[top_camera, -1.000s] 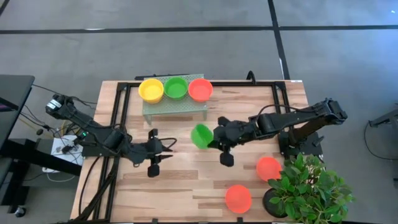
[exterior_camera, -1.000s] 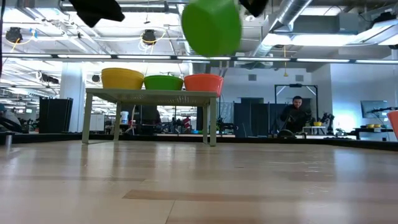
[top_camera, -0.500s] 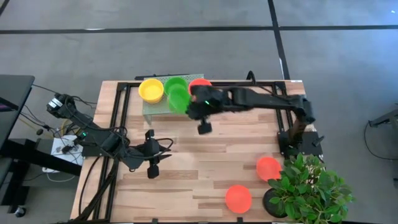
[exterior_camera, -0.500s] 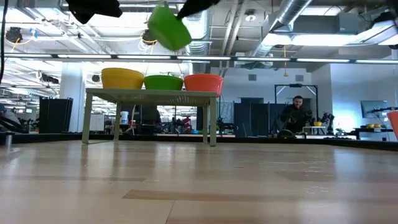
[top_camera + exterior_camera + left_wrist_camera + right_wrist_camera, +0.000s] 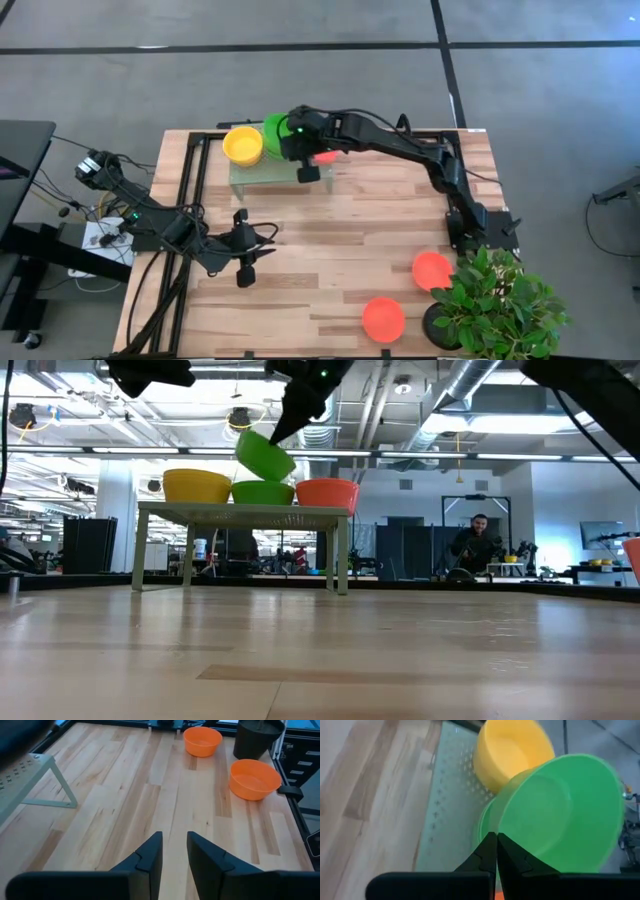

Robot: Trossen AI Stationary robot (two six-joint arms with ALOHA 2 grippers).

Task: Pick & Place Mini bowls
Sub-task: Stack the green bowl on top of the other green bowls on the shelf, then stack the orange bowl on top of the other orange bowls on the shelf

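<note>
My right gripper [image 5: 494, 845] is shut on a green mini bowl [image 5: 274, 127], which it holds tilted over the small green stand [image 5: 281, 172] at the table's far side. On the stand sit a yellow bowl [image 5: 197, 486], a second green bowl [image 5: 262, 492] and a red bowl [image 5: 327, 494]. The held bowl [image 5: 265, 456] hangs just above the green one on the stand. Two more red bowls [image 5: 432, 270] [image 5: 383, 319] rest on the table at the near right. My left gripper [image 5: 173, 851] waits open at the near left, above the table. My right gripper pinches the held green bowl by its rim [image 5: 501, 831] between its two fingers. The fingers slant down at it from the table's right side. The bowl is lifted clear and tilted, its lower edge [image 5: 252, 464] close above the green bowl on the stand.
A dark pot with a leafy plant [image 5: 500, 300] stands at the near right corner beside the two red bowls. A black frame [image 5: 195, 170] runs along the table's left and far edges. Bare wood [image 5: 330, 250] lies between the stand and the near edge.
My right gripper has carried the green bowl from over the table's middle toward the far edge and the left, to above the stand. Its wrist has rolled, and the bowl has turned from standing on edge to tilted over the stand's green bowl.
</note>
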